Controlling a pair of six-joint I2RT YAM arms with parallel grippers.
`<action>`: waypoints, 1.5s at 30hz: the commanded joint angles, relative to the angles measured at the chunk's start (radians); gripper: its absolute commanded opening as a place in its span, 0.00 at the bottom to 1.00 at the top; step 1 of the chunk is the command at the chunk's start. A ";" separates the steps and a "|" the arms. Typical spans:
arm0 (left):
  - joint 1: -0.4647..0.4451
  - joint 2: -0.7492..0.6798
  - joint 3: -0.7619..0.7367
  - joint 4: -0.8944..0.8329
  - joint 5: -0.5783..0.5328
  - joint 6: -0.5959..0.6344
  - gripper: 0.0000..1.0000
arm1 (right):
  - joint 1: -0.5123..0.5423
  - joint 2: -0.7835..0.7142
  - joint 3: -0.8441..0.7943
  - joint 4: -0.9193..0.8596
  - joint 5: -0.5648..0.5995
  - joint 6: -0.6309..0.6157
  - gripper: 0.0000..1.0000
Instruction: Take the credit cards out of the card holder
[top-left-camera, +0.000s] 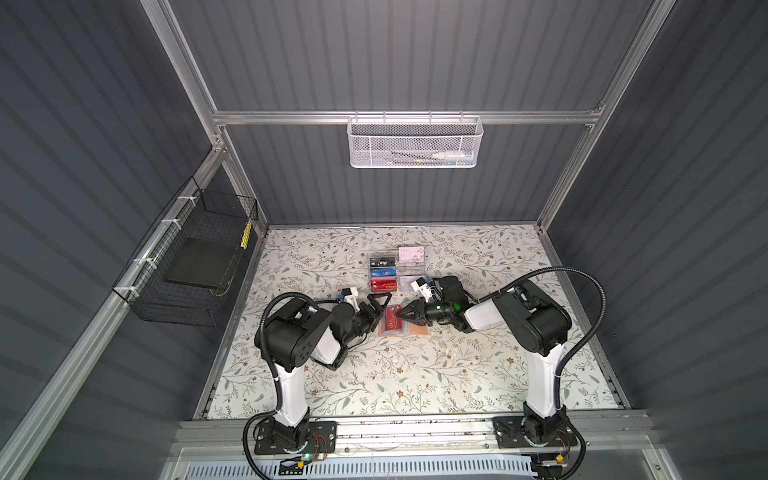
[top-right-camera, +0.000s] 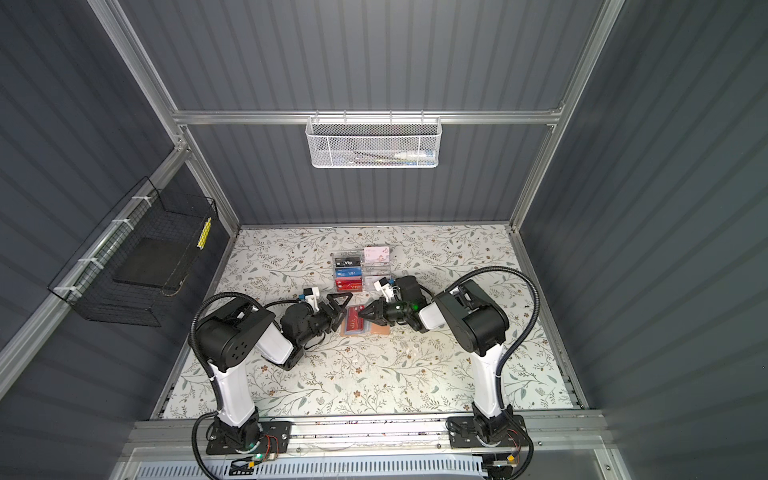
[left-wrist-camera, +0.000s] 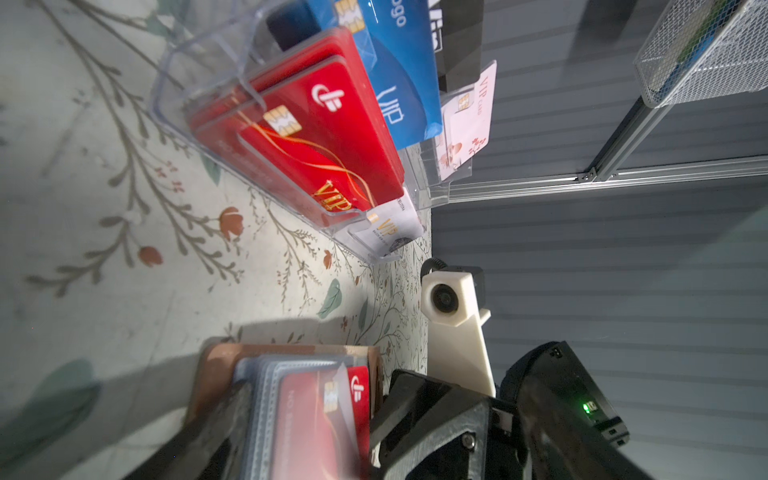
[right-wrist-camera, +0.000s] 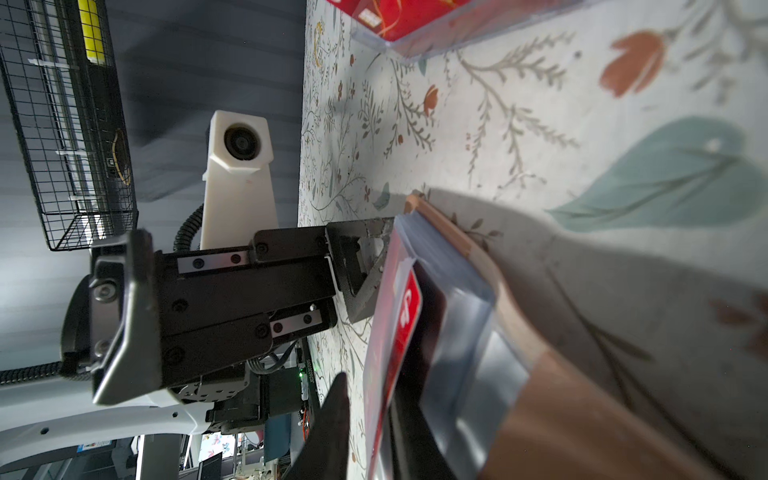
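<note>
You've got a floral tabletop (top-left-camera: 415, 374) inside dark grey ribbed walls, with two baskets hung up: one white mesh basket (top-left-camera: 415, 143) and one black wire basket (top-left-camera: 191, 266). One peach card holder (top-left-camera: 419, 330) lies open mid-table, just in front of one clear rack (top-left-camera: 397, 270), with one red card (top-left-camera: 390, 321) showing in its sleeves. Your left gripper (top-left-camera: 376, 311) gapes wide at its edge, and your right gripper (top-left-camera: 400, 314) straddles that card with narrow jaws; whether they are clamped, I can't tell.

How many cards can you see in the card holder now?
1: a red card in the top sleeve of the open card holder, at the right gripper's tips. More may be hidden beneath it.
</note>
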 joint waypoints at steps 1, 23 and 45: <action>-0.008 0.048 -0.042 -0.145 0.021 0.007 1.00 | 0.012 0.020 0.021 0.040 -0.025 -0.001 0.20; -0.009 0.060 -0.054 -0.125 0.022 0.001 1.00 | 0.005 -0.022 0.034 -0.093 0.003 -0.080 0.06; -0.009 0.052 -0.058 -0.137 0.019 0.008 1.00 | -0.037 -0.034 0.011 -0.069 -0.016 -0.054 0.06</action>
